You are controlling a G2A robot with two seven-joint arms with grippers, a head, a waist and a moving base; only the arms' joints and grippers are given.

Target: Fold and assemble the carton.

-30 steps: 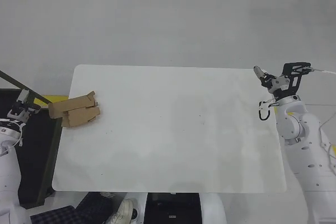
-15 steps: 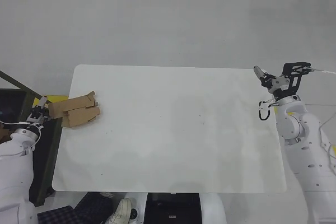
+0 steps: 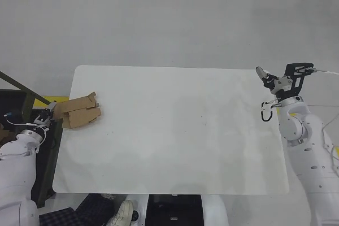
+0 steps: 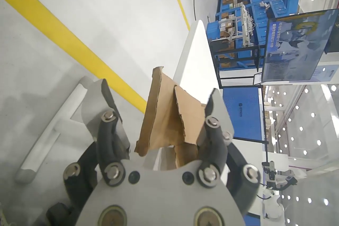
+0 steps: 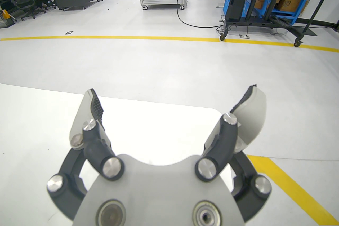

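Top view is showing my left claw (image 3: 50, 111) swinging in from off the bench (image 3: 186, 130) and arriving at the folded carton (image 3: 79, 111) on the bench's left edge, gaping wide around its flap and gripping nothing yet, so grasping seems next.

The top view looks down on the whole table (image 3: 175, 141); both wrist views, close behind the left gripper (image 4: 159, 90) and right gripper (image 5: 172, 89), share its edges.

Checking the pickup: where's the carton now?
Top view: the carton lies at the table's left edge, its overhanging end between the left gripper's open fingers.
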